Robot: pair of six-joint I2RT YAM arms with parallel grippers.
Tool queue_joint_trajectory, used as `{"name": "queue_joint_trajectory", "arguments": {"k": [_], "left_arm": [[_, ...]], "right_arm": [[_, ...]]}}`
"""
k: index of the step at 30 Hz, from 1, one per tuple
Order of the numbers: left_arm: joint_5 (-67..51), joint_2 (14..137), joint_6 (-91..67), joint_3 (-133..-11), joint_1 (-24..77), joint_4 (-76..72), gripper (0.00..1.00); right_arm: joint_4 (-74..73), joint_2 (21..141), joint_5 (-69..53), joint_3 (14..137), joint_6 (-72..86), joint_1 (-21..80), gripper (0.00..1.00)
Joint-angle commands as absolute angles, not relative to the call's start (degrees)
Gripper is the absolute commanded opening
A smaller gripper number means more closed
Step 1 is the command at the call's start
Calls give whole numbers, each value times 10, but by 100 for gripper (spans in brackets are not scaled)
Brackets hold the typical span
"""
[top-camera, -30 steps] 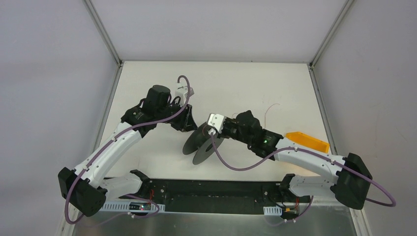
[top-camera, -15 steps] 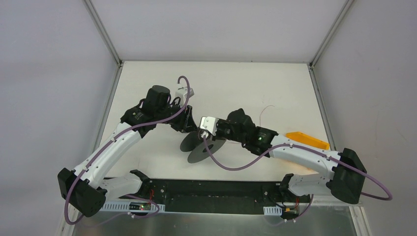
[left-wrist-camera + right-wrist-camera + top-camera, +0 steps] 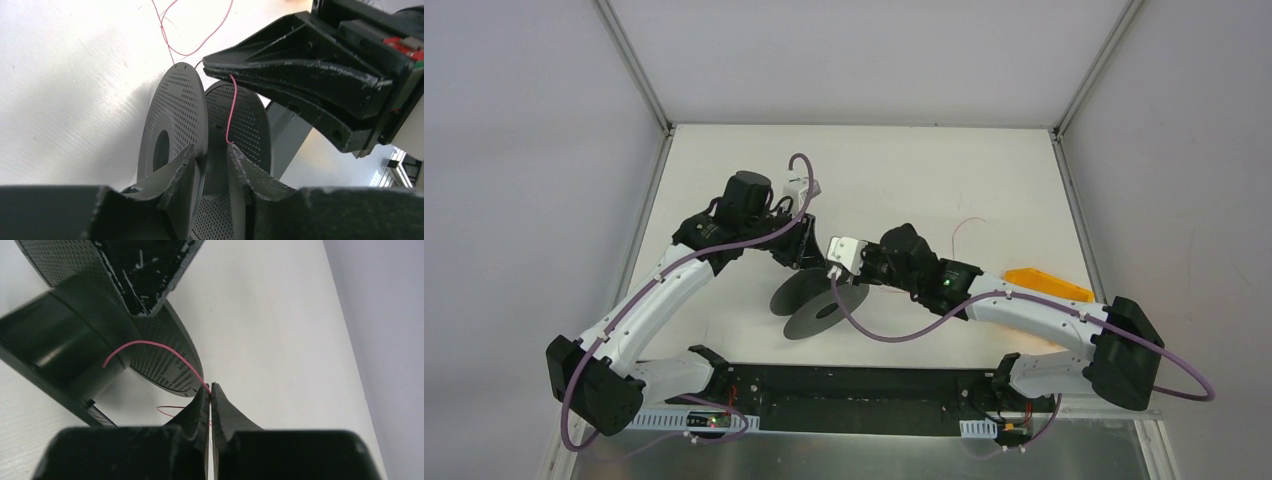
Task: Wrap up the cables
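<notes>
Jaws on my left gripper [image 3: 807, 264] stand partway apart, closing around one flange of the dark grey, perforated, two-flanged plastic spool [image 3: 819, 314]. Those on my right gripper [image 3: 839, 278] are pressed fully together on the thin, limp, pinkish-red wire cable [image 3: 969, 224]. From above, both wrists meet over the spool near the middle of the white table [image 3: 724, 180]. The cable's loose tail lies on the table on the far side of my right arm, well apart from the spool.

Through my left wrist camera, my fingers [image 3: 182, 172] seem to straddle the rim of one flange. The cable [image 3: 229, 110] drops from the right gripper [image 3: 214, 64] straight onto the hub.

Through my right wrist camera, the pinched cable [image 3: 150, 343] arcs from the right gripper [image 3: 210, 391] to the spool [image 3: 75, 347], its free end resting against the hub.

I judge winding has barely begun, since no full turn shows. Next I must carry the strand round the hub, keeping it taut between the flanges so the end does not slip off.
</notes>
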State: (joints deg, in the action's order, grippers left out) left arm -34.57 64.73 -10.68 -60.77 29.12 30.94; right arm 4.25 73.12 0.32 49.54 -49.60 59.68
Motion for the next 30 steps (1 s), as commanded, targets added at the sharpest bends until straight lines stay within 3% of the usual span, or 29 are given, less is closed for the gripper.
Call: {"name": "queue_joint_trajectory", "arguments": {"k": [1, 6, 17, 24, 30], "left_arm": [[-357, 644, -53, -602, 286, 326, 23], [-335, 642, -10, -619, 286, 328, 0], [-324, 767, 5, -747, 289, 306, 0], [-341, 793, -26, -750, 290, 287, 0], [-338, 785, -48, -757, 290, 283, 28]], "right_arm": [[66, 721, 54, 499, -463, 600, 0], [69, 699, 88, 486, -464, 584, 0], [77, 636, 49, 504, -467, 458, 0], [77, 617, 28, 490, -464, 447, 0], [84, 616, 11, 482, -458, 446, 0]]}}
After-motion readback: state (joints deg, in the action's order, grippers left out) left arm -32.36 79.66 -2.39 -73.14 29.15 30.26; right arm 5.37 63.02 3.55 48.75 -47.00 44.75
